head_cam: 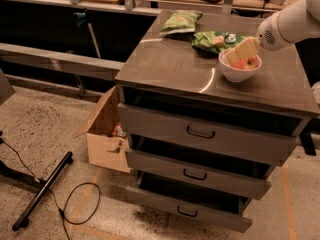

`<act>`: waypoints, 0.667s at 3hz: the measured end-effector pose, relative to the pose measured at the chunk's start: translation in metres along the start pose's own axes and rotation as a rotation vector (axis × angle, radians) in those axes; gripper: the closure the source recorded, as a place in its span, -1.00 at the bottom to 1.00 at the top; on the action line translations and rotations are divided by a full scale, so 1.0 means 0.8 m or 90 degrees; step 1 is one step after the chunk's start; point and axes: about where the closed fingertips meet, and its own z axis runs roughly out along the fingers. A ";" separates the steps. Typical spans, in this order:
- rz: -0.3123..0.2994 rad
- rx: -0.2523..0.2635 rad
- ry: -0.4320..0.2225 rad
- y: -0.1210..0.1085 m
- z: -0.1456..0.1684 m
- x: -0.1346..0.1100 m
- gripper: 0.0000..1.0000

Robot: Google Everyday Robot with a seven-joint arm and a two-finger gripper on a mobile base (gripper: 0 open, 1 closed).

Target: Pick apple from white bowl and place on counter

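Note:
The white bowl (238, 73) stands on the right part of the grey-brown counter (175, 64). The red and yellowish apple (248, 63) lies inside it, partly hidden. My gripper (240, 51), on a white arm that comes in from the upper right, reaches down over the bowl's rim and hangs open above the apple, covering part of it.
Two green snack bags (181, 21) (214, 40) lie on the counter behind the bowl. Below are three handled drawers (201, 132), slightly pulled out. An open cardboard box (106, 134) stands on the floor to the left, with a black stand and cable (42, 194).

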 end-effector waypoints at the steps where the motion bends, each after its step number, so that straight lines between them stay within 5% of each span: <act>1: 0.004 0.002 0.003 -0.001 0.001 0.003 -0.50; 2: 0.007 0.005 0.003 -0.003 0.002 0.003 -0.18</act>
